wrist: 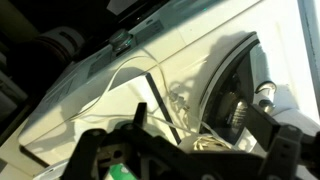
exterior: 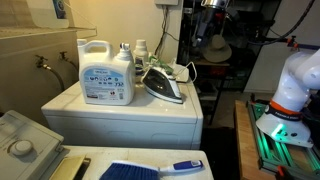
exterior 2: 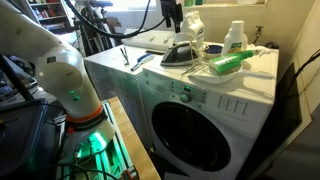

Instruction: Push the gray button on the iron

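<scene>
The iron (exterior: 163, 83) (exterior 2: 180, 55), dark with a pale lower edge, lies on the white washer top (exterior: 70, 102) (exterior 2: 262, 78). Its gray button is too small to make out in both exterior views. My gripper (exterior 2: 172, 22) hangs in the air high above the washer top, clear of the iron. In the wrist view the gripper (wrist: 197, 111) is open with nothing between its fingers. Below it are the white washer top, a loose pale cord (wrist: 190, 142) and a dark curved body with a pale rim (wrist: 236, 85), which looks like the iron.
A big white detergent jug (exterior: 107, 75) stands beside the iron, with smaller bottles (exterior: 140, 52) (exterior 2: 233, 38) behind. A green item (exterior 2: 228, 64) lies near the washer's edge. The washer door (exterior 2: 195, 135) faces the robot's white base (exterior 2: 75, 95). A blue brush (exterior: 135, 170) lies on a lower surface.
</scene>
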